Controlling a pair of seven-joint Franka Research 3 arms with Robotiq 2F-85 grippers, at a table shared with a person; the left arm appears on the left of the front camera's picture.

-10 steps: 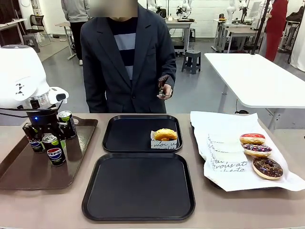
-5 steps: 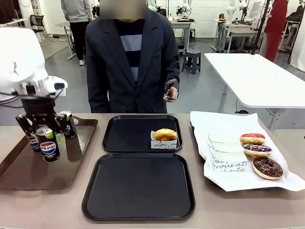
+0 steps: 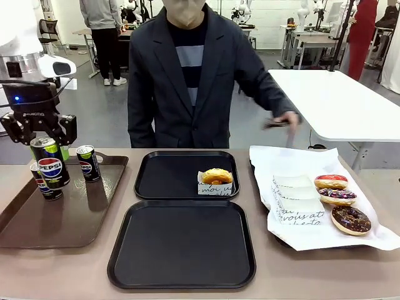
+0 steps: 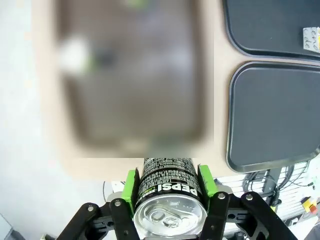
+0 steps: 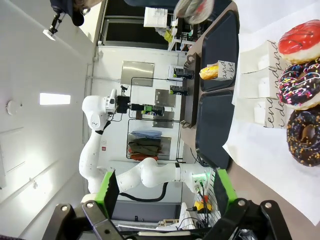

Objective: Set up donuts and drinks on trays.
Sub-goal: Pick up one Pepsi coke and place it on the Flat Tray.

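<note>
Two black rounded plastic trays mid-table: near tray bare, far tray w/ a plain golden ring donut in white printed sleeve at its right end, leaving room for a drink imo. Brown handled tray at left is can stock; L gripper clamps a slim black Pepsi can near its top, upright, over that tray, prob to clear the rims. R gripper gapes wide, empty, facing the other arm, with the iced donuts on white paper off to the side, likely staged for a pick.

PEPSI is printed on the black can; a white paper sleeve reads "vous" in script
</note>
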